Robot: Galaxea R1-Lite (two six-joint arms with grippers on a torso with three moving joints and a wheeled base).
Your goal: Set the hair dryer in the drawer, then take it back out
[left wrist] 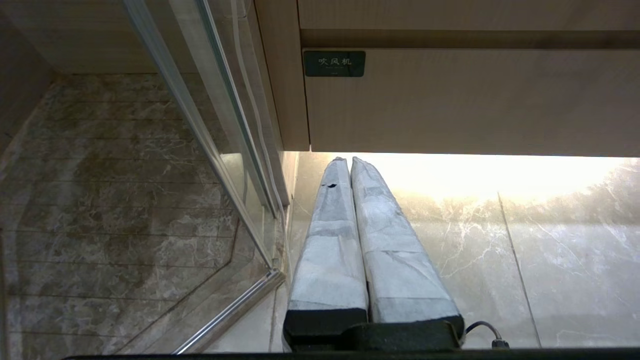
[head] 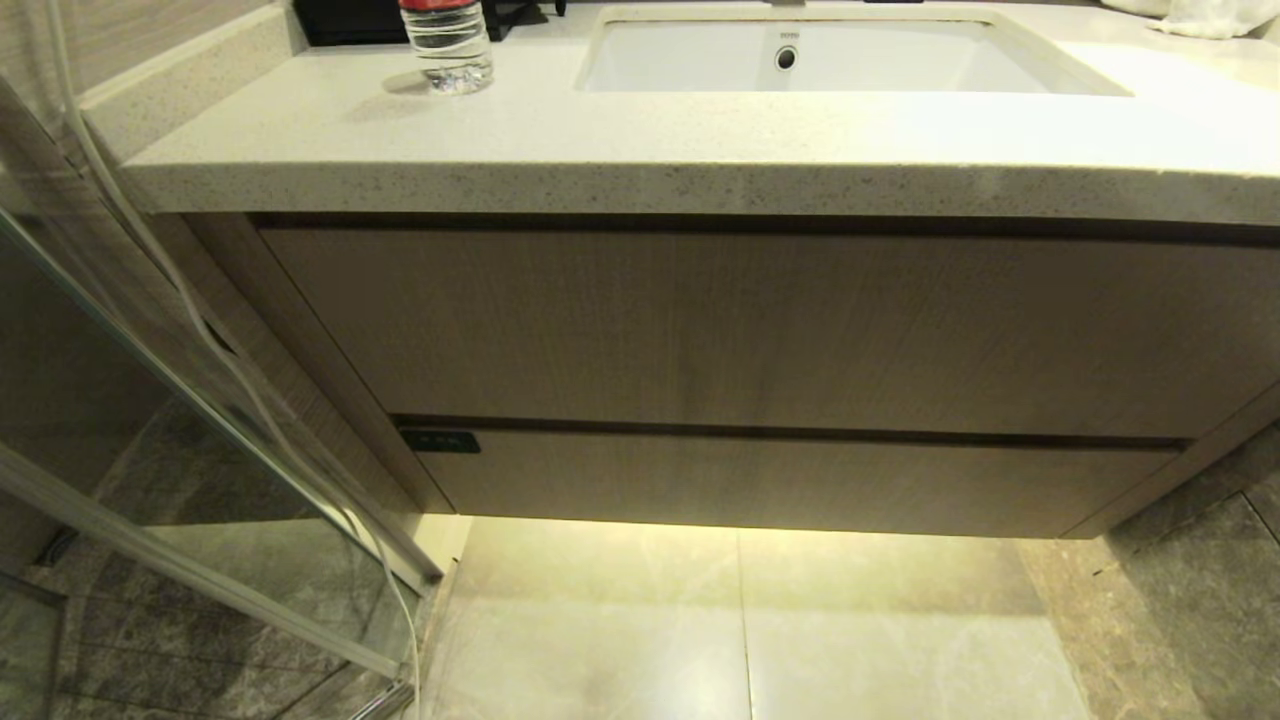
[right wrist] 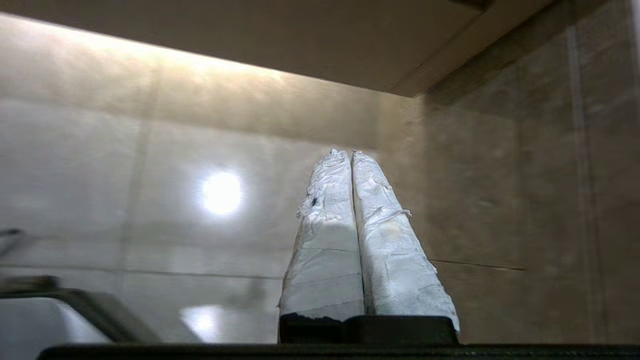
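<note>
The drawer (head: 790,485) sits shut at the bottom of the vanity in the head view, its small black tag (head: 440,441) at its left end, under the taller wood-grain panel (head: 760,330). Above, the speckled surface (head: 640,160) carries a clear bottle with a red cap (head: 447,42) beside the white sink (head: 830,55), and a white cloth (head: 1215,15) lies at the far right corner. A glass shower door (head: 150,420) stands to the left. The hair dryer shows in none of the views, and neither pincer is in the head view.

In the left wrist view the left pincer (left wrist: 346,160) has its taped fingers pressed together, holding nothing, pointing at the lit gap below the drawer's lower edge; the tag (left wrist: 334,63) lies just above and slightly to one side of the tips, and the glass door frame (left wrist: 210,150) runs close alongside.

In the right wrist view the right pincer (right wrist: 348,152) is likewise closed and empty, aimed at pale floor tiles (right wrist: 150,210) beneath the cabinet underside (right wrist: 300,40), apart from both.
</note>
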